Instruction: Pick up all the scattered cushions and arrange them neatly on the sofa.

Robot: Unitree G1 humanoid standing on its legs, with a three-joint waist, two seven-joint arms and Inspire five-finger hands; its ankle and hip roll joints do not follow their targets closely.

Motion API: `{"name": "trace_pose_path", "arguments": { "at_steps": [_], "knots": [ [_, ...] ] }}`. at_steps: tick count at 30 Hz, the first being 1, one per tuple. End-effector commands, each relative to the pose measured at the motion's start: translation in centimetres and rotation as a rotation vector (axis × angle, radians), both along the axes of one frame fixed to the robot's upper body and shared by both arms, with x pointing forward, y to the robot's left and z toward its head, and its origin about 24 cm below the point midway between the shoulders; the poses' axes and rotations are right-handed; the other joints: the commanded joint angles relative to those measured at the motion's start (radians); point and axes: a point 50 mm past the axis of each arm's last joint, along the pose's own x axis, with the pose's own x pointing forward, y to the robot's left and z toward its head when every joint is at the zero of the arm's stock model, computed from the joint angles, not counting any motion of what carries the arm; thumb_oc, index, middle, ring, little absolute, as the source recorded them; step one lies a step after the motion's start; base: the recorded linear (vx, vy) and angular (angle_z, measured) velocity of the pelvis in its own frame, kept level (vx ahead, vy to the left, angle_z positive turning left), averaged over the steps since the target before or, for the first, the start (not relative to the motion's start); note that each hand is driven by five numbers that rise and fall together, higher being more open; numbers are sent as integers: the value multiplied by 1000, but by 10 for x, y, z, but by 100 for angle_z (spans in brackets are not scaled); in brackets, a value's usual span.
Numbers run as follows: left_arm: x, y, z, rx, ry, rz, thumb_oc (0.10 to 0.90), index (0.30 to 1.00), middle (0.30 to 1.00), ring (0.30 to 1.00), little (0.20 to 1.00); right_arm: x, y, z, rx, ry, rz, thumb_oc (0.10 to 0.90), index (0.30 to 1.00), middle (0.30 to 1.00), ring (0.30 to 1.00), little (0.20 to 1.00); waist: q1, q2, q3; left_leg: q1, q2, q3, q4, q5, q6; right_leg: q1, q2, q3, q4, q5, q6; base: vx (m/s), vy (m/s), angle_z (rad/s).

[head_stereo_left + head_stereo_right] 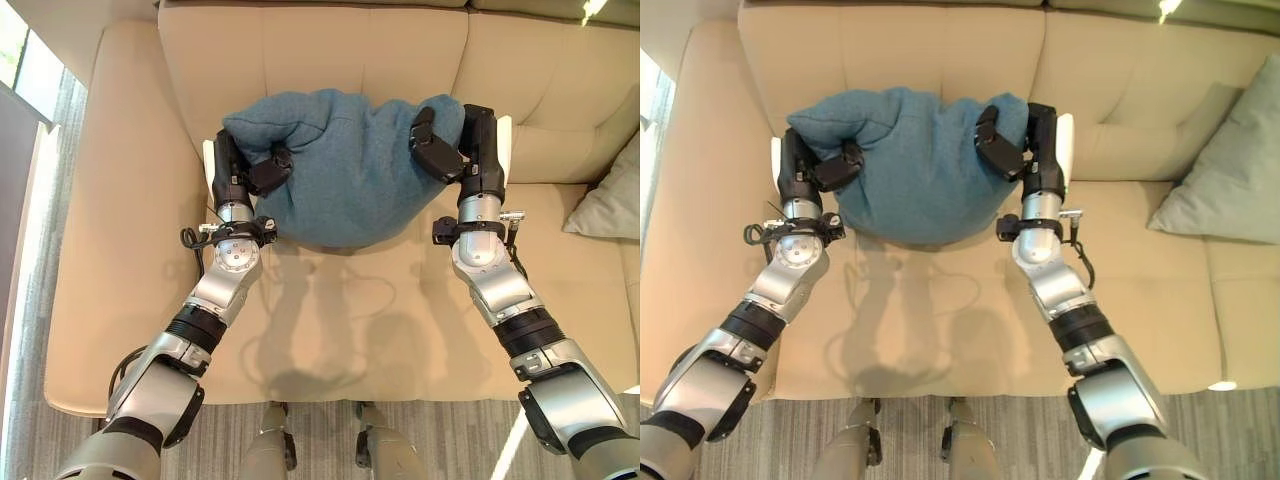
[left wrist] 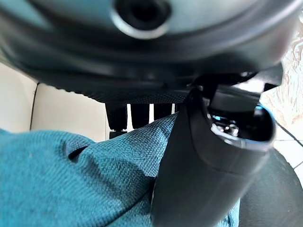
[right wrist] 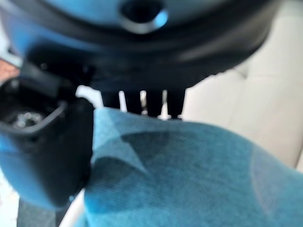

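**Teal cushion held between both hands, over the sofa seat**

Teal cushion (image 1: 345, 165) sits between my two hands, its long axis running side to side from one palm to the other, pressed toward the sofa (image 1: 120, 260) backrest and just above the seat. My left hand (image 1: 262, 172) clamps the left end: thumb on the front face, fingers wrapped behind, as the left wrist view confirms. My right hand (image 1: 440, 148) does the same at the right end, thumb over the top front. Both hands are equally near; neither leads. Judgement: the next move is to settle it upright against the backrest, keeping it level. A grey cushion (image 1: 1230, 170) leans at the right, well apart.
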Motion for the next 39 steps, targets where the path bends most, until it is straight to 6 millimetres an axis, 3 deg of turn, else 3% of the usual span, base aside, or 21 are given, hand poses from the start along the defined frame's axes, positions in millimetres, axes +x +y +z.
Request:
{"name": "trace_pose_path", "arguments": {
  "at_steps": [1, 7, 8, 10, 14, 16, 17, 20, 25, 29, 32, 35, 39],
  "knots": [
    [4, -47, 63, 118, -240, -187, 800, 900, 900, 900, 900, -2, 47, 52, -126, -238, 150, 800, 900, 900, 900, 900, 24, 17, -66, 52, 2, 2, 2, -143, -49, -16, 41, 11, 5, -94, 76, -37, -20, -1],
    [12, 9, 63, 172, -193, -32, 800, 900, 900, 900, 900, 7, -5, 67, -281, -204, -98, 800, 900, 900, 900, 900, 37, 18, -58, 63, 1, 1, 2, -147, -50, -4, 41, 8, 5, -100, 78, -23, -15, -4],
    [13, 32, 62, 153, -172, 32, 800, 900, 900, 900, 900, 9, -30, 69, -316, -162, -197, 800, 900, 900, 900, 900, 42, 18, -58, 66, 1, 0, 2, -147, -51, -1, 40, 6, 5, -100, 77, 0, 0, 0],
    [13, 42, 61, 144, -161, 59, 800, 900, 900, 900, 900, 11, -41, 68, -324, -132, -237, 800, 900, 900, 900, 900, 43, 18, -60, 64, 0, 0, 2, -144, -50, -2, 40, 5, 5, -97, 76, -11, -7, -2],
    [6, 99, 47, 82, -79, 197, 800, 900, 900, 900, 900, 8, -98, 57, -356, 32, -429, 800, 900, 900, 900, 900, 52, 15, -75, 79, -1, -2, 2, -147, -52, 13, 40, 2, 5, -103, 79, 15, -14, 0],
    [4, 108, 47, 75, -73, 218, 800, 900, 900, 900, 900, 6, -107, 57, -356, 50, -461, 800, 900, 900, 900, 900, 53, 15, -78, 80, 0, -3, 2, -148, -52, 14, 40, 2, 5, -104, 80, 8, -6, 4],
    [-1, 124, 42, 69, -54, 252, 800, 900, 900, 900, 900, 1, -125, 53, -347, 88, -515, 800, 900, 900, 900, 900, 55, 15, -85, 83, 0, -4, 2, -149, -52, 19, 40, 0, 5, -106, 81, 31, -9, 2],
    [-7, 136, 33, 63, -30, 279, 800, 900, 900, 900, 900, -5, -136, 48, -312, 102, -540, 800, 900, 900, 900, 900, 57, 14, -94, 87, -1, -4, 2, -148, -52, 24, 38, -2, 5, -106, 82, 0, 0, 0],
    [-10, 136, 19, 81, 4, 267, 800, 900, 900, 900, 900, -8, -139, 39, -353, 136, -536, 800, 900, 900, 900, 900, 59, 11, -103, 92, -1, -3, 2, -151, -53, 32, 37, -4, 5, -111, 83, 10, -4, 7],
    [-5, 120, 15, 61, 8, 212, 800, 900, 900, 900, 900, 0, -129, 42, -376, 141, -521, 800, 900, 900, 900, 900, 62, 10, -107, 79, -3, -9, 2, -149, -52, 19, 35, -3, 5, -105, 83, -20, -12, 8],
    [-2, 88, 12, 30, -24, 93, 800, 900, 900, 900, 900, 13, -104, 63, -388, 96, -480, 800, 900, 900, 900, 900, 72, 5, -104, 54, -4, -13, 2, -139, -53, -7, 38, -1, 5, -96, 83, -25, -12, 6],
    [-5, 71, 8, 25, -41, 19, 800, 900, 900, 900, 900, 17, -93, 78, -393, 63, -465, 800, 900, 900, 900, 900, 81, 2, -103, 47, -4, -16, 2, -136, -52, -14, 40, 0, 5, -94, 83, 10, -7, 0],
    [-31, 45, -21, -40, -30, -158, 800, 900, 900, 900, 900, 20, -76, 110, -444, -13, -451, 800, 900, 900, 900, 900, 106, -8, -98, 50, 2, -22, 2, -134, -55, -10, 45, -3, 5, -102, 79, 30, -13, 3]
  ]
}}
